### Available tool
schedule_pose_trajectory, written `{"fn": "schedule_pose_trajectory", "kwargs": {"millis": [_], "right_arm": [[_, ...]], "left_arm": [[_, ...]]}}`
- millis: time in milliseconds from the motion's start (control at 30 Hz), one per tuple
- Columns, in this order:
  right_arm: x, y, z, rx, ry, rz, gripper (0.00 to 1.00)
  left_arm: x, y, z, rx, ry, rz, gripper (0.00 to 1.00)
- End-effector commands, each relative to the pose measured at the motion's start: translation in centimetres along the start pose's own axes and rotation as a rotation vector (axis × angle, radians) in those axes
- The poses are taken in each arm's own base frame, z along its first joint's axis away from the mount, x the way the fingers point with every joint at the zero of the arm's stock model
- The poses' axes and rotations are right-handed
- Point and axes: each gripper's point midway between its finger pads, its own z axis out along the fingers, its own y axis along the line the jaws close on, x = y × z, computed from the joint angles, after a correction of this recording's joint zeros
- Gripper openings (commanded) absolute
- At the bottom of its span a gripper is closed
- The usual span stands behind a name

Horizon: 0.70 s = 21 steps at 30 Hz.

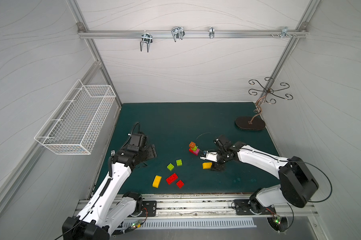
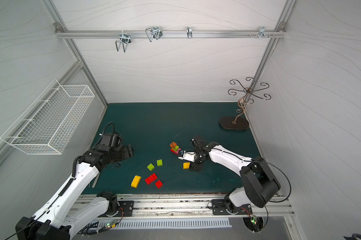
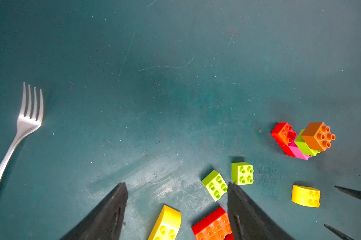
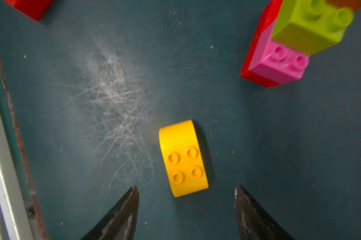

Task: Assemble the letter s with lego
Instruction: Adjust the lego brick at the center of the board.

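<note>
Two arms reach over the green bench [image 1: 175, 124] in both top views. The right tool [image 1: 215, 167] hangs low just beside a short yellow round-topped brick [image 1: 207, 165], near the stepped stack [image 1: 194, 148] of red, pink, lime and orange-brown lego. The left tool [image 1: 152, 152] is well apart from both, so the right arm is plainly the nearer. Five loose bricks [image 2: 150, 178] lie toward the front edge.

From the left wrist, the left tool [image 3: 176, 184] stands open with nothing between its jaws, over a lime square [image 3: 214, 185] and a red oblong [image 3: 212, 226]. A fork [image 3: 27, 116] lies off to one side.

From the right wrist, the right tool [image 4: 185, 186] is open and empty. The yellow round-topped brick [image 4: 183, 158] lies studs toward the camera, just ahead of the tips and about centred between them. Its long axis runs away from the tool, crosswise to the line between the jaws. A short advance and descent should therefore let them close on its long sides.
</note>
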Motion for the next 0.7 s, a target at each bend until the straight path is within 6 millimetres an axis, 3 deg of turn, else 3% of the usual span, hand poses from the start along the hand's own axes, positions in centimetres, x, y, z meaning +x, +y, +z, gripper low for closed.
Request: {"fn": "schedule_pose_trajectory", "kwargs": {"millis": [0,300,667], "right_arm": [[-4.3,-2.6,-0.7,0.042,-0.148,0.041,0.74],[-7.2,-4.9,2.2,-0.002,-0.152,0.128,0.79],[-8.0,-6.5,4.9,0.002,-0.097,0.152,0.83]], "left_arm": [[-1.3,-0.7,-0.5,0.032,-0.050,-0.007,0.78],[-1.3,-0.5,-0.5,0.023,-0.052,-0.007,0.79],[-1.3,-0.4,-0.5,0.017,-0.053,-0.006,0.79]]}}
